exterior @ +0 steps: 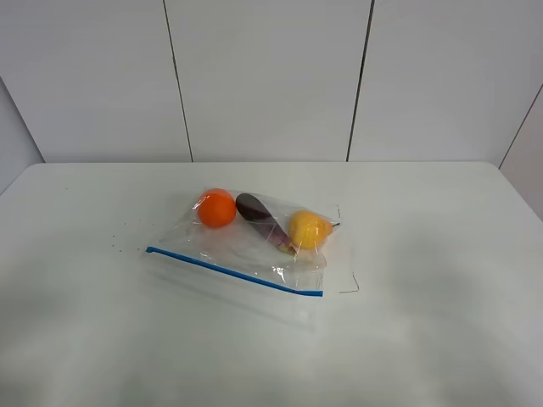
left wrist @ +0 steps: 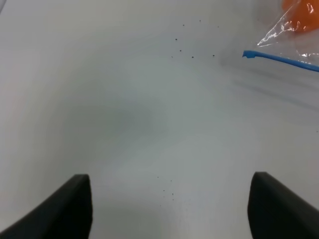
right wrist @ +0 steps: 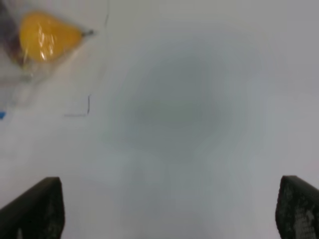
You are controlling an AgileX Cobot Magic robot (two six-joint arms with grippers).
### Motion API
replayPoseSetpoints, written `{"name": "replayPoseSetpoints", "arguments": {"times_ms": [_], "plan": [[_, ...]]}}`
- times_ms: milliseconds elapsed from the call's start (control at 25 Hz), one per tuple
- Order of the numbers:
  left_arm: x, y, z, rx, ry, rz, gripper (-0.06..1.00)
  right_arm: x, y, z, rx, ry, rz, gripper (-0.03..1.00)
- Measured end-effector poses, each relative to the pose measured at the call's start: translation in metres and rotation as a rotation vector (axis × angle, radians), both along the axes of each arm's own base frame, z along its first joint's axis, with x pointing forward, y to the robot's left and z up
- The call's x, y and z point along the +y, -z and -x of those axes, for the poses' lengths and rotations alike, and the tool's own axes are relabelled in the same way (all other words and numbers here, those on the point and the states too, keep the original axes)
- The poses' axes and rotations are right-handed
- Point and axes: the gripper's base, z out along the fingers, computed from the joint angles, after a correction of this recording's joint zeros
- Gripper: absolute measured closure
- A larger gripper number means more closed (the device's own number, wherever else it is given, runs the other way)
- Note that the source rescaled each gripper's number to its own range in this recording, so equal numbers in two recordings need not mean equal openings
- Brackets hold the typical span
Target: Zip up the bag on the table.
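High exterior camera faces down across the white matte counter (exterior: pixel 441 339) toward the panelled wall. Both wrist cameras look down from close above it. Left shares the bag's thin blue zip strip (left wrist: pixel 284 59); right shares the yellow pear-shaped fruit (right wrist: pixel 47 37).

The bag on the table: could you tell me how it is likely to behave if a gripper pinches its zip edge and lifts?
The bag looks like thin, crinkled film, so it would probably flop and sag. The orange, eggplant and pear inside are rounded, so they may roll and shift the weight. The glossy plastic could slip between fingers.
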Motion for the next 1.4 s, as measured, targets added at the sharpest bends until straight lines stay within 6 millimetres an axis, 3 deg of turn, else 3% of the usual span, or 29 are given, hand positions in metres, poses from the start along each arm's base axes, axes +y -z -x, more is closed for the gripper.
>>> {"name": "replayPoseSetpoints", "arguments": {"times_ms": [640, 1040, 1400], "plan": [[0.000, 0.000, 0.000, 0.000, 0.000, 0.000, -0.05, -0.002, -0.001, 0.001, -0.023, 0.102, -0.004, 0.03], [0.000, 0.000, 0.000, 0.000, 0.000, 0.000, -0.05, -0.002, -0.002, 0.027, -0.190, 0.103, -0.017, 0.03], [0.000, 0.000, 0.000, 0.000, 0.000, 0.000, -0.05, -0.002, -0.002, 0.028, -0.192, 0.103, -0.022, 0.03]]}}
